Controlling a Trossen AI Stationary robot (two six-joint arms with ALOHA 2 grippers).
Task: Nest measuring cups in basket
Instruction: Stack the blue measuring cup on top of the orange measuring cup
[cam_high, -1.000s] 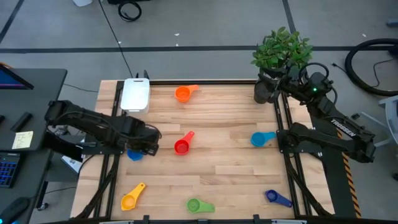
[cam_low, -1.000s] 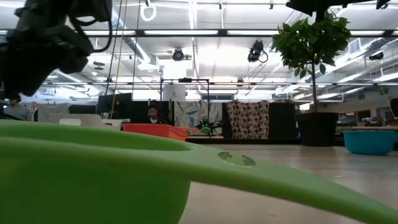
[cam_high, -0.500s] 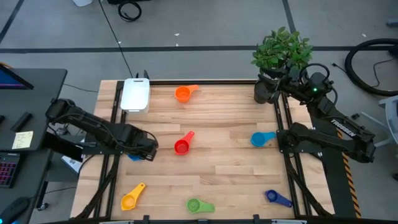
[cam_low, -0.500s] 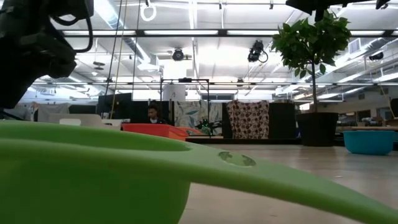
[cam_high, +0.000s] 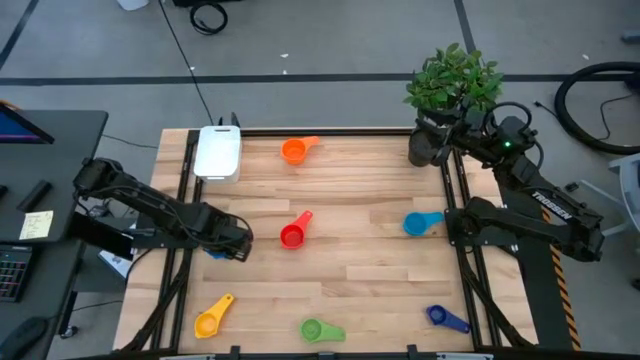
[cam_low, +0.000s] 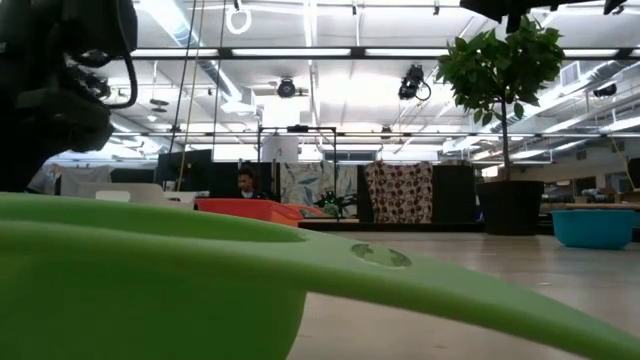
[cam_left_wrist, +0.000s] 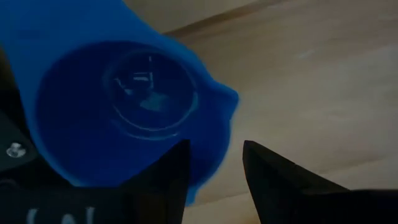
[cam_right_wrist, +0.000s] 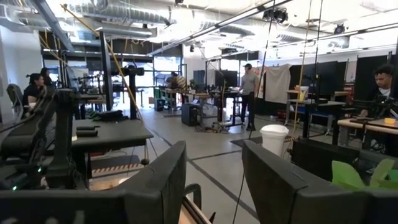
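Two dark jointed arms, black cables, white TROSSEN lettering

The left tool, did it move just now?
Yes. The left tool moved down over a blue cup.

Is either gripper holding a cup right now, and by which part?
No firm hold shows. The left gripper is open, its fingers straddling the rim of a blue cup. The right gripper is empty, raised by the plant.

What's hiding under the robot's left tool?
A deep blue measuring cup lies on the wooden table right under the left tool. From above only a blue sliver shows; the tool covers the rest. Its handle is hidden.
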